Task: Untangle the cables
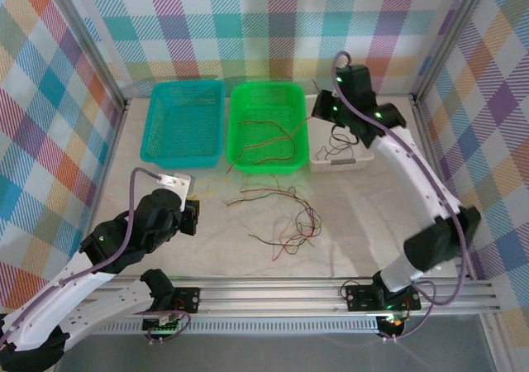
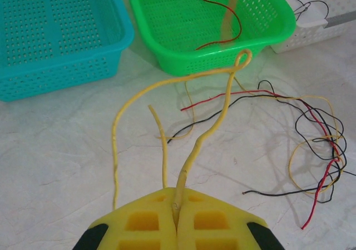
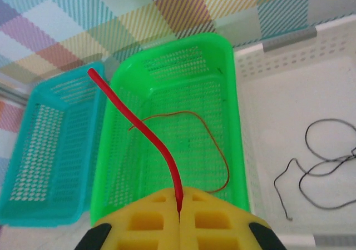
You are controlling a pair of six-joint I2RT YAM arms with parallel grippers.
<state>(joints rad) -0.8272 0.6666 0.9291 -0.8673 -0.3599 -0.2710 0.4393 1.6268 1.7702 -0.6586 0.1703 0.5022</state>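
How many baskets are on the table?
3. The teal basket sits at the back left. The green basket is right beside it in the middle. The white basket is on the right, partly hidden under the right arm.

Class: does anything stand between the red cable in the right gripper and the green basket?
Nothing visible does. The right gripper, shut on the red cable, hangs near the green basket, whose top is open; one reddish wire lies inside.
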